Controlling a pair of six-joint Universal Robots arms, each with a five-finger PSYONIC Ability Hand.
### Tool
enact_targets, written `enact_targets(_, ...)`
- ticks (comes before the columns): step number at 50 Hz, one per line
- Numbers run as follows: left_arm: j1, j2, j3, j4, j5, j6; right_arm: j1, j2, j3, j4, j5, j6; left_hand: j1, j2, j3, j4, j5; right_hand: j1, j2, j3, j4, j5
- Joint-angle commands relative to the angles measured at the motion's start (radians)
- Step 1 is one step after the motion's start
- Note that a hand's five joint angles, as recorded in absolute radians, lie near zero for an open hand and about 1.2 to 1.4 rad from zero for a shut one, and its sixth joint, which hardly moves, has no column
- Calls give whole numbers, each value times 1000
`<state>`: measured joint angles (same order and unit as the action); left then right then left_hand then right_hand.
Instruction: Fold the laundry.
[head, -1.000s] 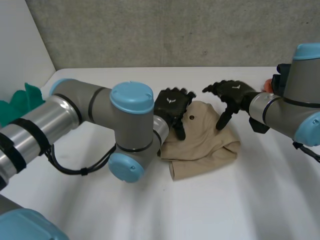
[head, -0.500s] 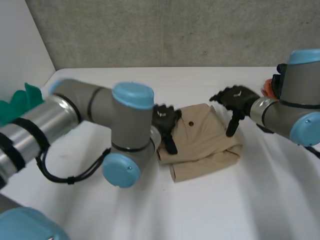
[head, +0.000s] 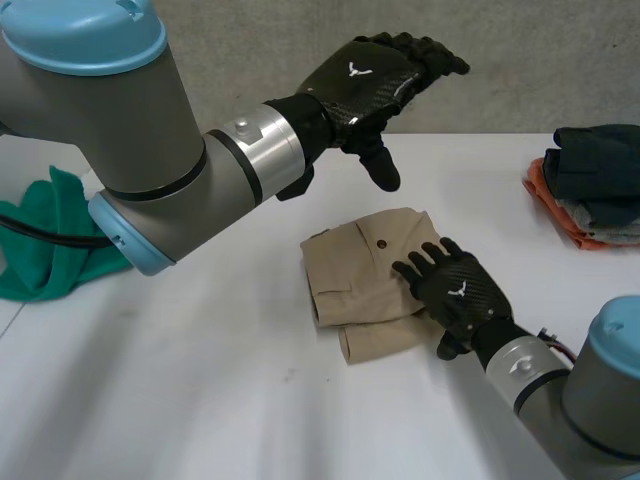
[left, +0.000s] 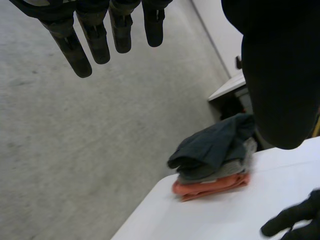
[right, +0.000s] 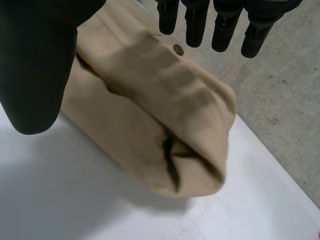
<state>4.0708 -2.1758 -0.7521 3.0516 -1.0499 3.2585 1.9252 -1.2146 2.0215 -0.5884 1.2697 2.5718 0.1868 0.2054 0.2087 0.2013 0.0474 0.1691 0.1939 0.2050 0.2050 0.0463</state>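
My right hand (head: 455, 290) is spread just above the folded khaki shorts (head: 365, 275), left hand (head: 375, 80) hovers open above; I reckon the crumpled green cloth (head: 50, 245) comes next.

Left arm (head: 150, 130) held way up, elbow bent, forearm angled across middle. Left hand (head: 372, 80) parked high in air, palm turned down and away, fingers (left: 82, 47) held straight and slightly spread, thumb (left: 280, 75) hung down apart from them, nothing clasped. Right arm (head: 590, 400) set low, seen entering from near right corner, wrist angled inward. Right hand (head: 458, 292) held flat, palm down, fingers (right: 220, 27) stretched straight, thumb (right: 40, 65) splayed off to side.
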Motion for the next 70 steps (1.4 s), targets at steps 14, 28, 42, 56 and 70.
enact_targets(14,-10,-1,-29,7,18,-46,52,291,-230,-214,82,-5,15,-4,-7,0,-20,5,-19,-30,-30,-46)
enact_targets(28,-7,31,-50,10,16,-45,54,244,-421,-208,72,65,15,-4,-7,0,-20,1227,1202,1191,1191,1175)
enact_targets(42,-6,129,-53,50,13,-48,-176,92,-756,-28,76,258,-12,-31,-34,-27,-47,1227,1202,1191,1191,1175)
enact_targets(56,-12,145,-82,50,13,-46,-598,266,-1070,53,-98,444,-12,-31,-34,-27,-47,1227,1202,1191,1191,1175)
enact_targets(70,-12,131,-116,53,13,-46,-707,635,-1144,101,-305,450,-12,-31,-34,-27,-47,1227,1202,1191,1191,1175)
